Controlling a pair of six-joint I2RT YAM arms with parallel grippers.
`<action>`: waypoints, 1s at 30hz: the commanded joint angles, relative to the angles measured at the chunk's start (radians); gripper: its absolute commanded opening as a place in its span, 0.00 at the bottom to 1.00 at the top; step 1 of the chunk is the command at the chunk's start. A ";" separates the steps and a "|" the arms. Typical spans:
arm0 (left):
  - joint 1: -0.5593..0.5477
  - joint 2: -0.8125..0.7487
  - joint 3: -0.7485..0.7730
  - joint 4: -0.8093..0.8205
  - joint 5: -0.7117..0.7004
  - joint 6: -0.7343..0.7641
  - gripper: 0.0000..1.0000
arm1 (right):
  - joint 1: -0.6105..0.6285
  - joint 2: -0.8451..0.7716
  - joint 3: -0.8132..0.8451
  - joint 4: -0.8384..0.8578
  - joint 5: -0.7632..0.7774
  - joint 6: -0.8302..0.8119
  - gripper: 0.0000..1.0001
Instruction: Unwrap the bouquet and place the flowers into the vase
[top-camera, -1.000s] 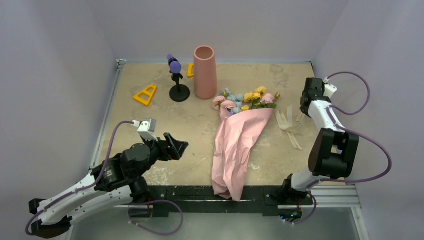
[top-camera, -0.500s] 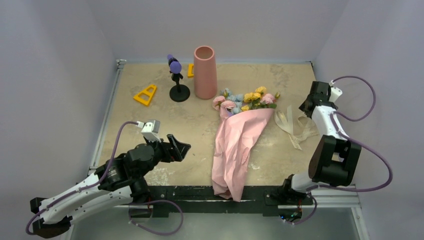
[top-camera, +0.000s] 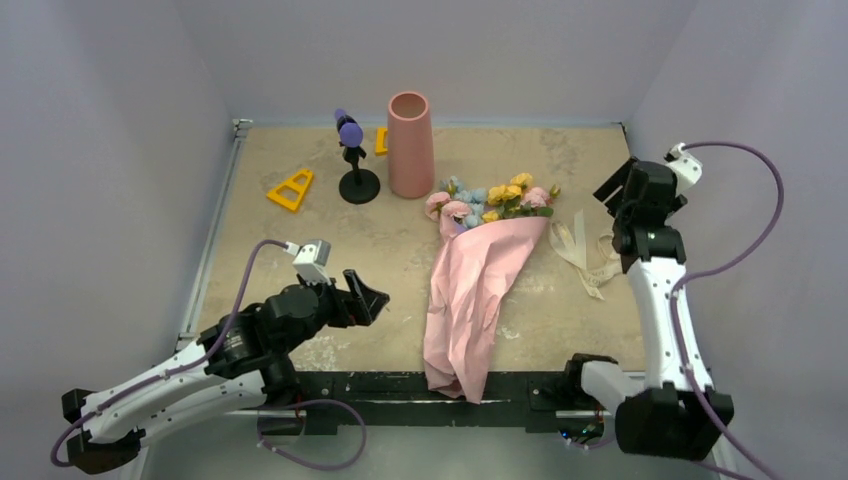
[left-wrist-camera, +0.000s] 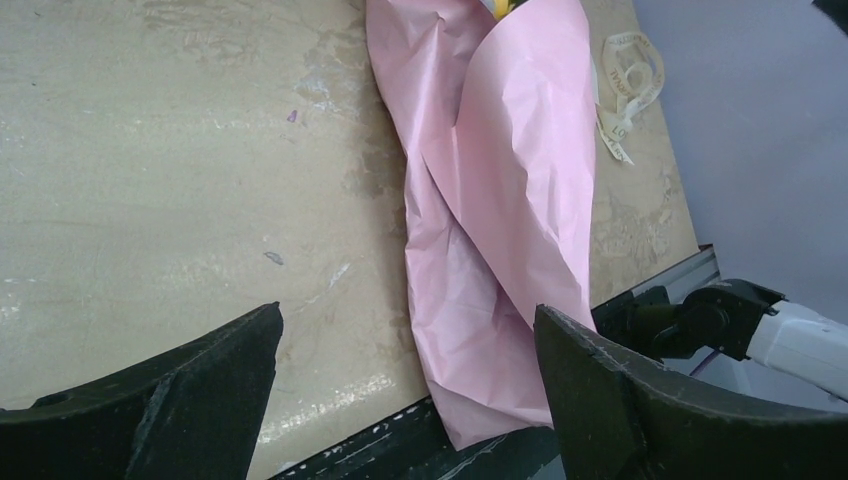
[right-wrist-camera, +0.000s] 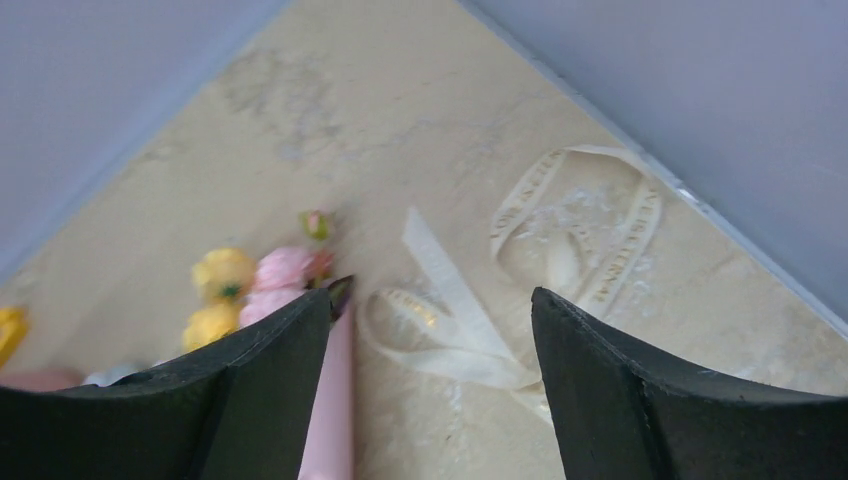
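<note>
Bouquet (top-camera: 480, 280) lay wrapped in pink paper just right of the left gripper (top-camera: 368, 290), whose jaws stood wide apart and empty. The right gripper (right-wrist-camera: 430, 298), jaws parted around nothing, hovered above the loose cream ribbon (right-wrist-camera: 580, 225). The flowers (top-camera: 490, 200) lay to its left, the vase (top-camera: 410, 145) farther left.

One counter (top-camera: 295, 231) carries one wrapped bouquet (top-camera: 470, 300), one loose cream ribbon (top-camera: 585, 250), one pink vase (top-camera: 410, 145), one black stand (top-camera: 357, 182) with a purple top, and two yellow triangular frames (top-camera: 291, 189), the second frame (top-camera: 381, 141) half hidden behind the vase
</note>
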 joint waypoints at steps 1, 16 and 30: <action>0.003 0.026 0.007 0.052 0.046 -0.063 1.00 | 0.202 -0.191 0.007 0.016 0.026 -0.004 0.77; 0.003 -0.073 -0.229 0.156 0.025 -0.233 0.99 | 1.310 -0.118 0.088 -0.367 0.406 0.066 0.78; 0.003 -0.025 -0.263 0.095 0.064 -0.268 0.97 | 1.471 0.254 0.220 -0.546 0.473 0.231 0.81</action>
